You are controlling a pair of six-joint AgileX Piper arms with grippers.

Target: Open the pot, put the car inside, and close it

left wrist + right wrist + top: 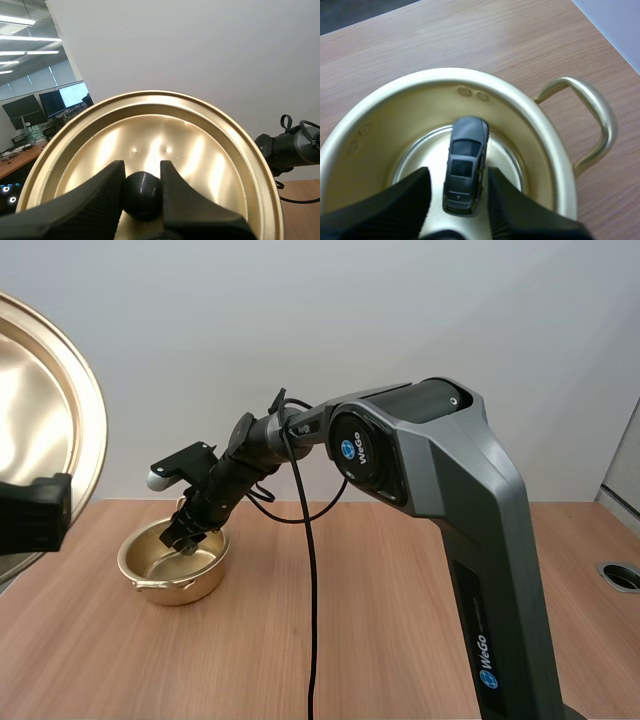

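The pot (380,115) is shiny gold inside and out, and the lid (200,150) is the same gold with a round black knob (142,196). The little car (465,165) is dark grey with black windows, and the fingers (390,202) by it are black with fine ribs. The table (380,620) is light brown wood with thin darker lines, the arm (470,500) is grey with a blue round badge (348,450), and the wall (300,320) is plain whitish grey.

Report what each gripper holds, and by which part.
Left gripper: lid, by its black knob. Right gripper: jaws apart around the car, a gap showing; seemingly loose.
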